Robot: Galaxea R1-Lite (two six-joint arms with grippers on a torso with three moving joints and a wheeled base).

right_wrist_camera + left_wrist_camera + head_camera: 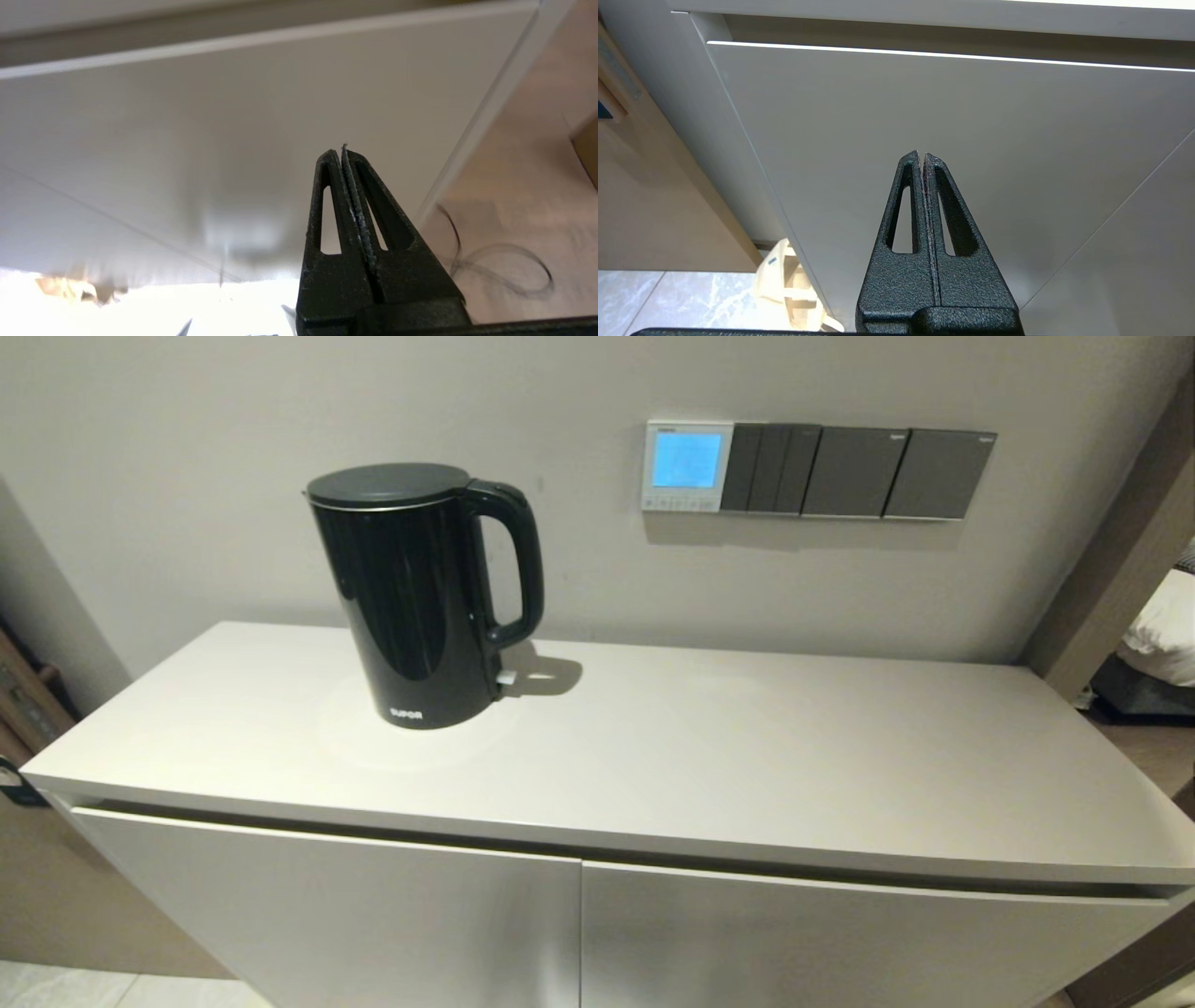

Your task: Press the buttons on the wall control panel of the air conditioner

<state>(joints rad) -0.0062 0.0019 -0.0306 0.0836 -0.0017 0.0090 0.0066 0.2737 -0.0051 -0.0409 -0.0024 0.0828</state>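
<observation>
Air conditioner's wall control panel [687,467] on wall, at 2 o'clock from the kettle [420,597], screen lit blue. Buttons [681,503] in a row along its lower edge. Dark grey switch plates [854,472] touch its 3 o'clock side. Black kettle stands upright on white cabinet top [709,747], handle toward the panel; white lettering "SUPOR" near its base.

Left gripper [921,156]: fingers pressed together, holding nothing, low before a cabinet door [896,121]. Right gripper [343,151]: likewise pinched closed, empty, facing the other door [224,121]. Cloth bag [791,284] and dark cable [495,266] on floor.
</observation>
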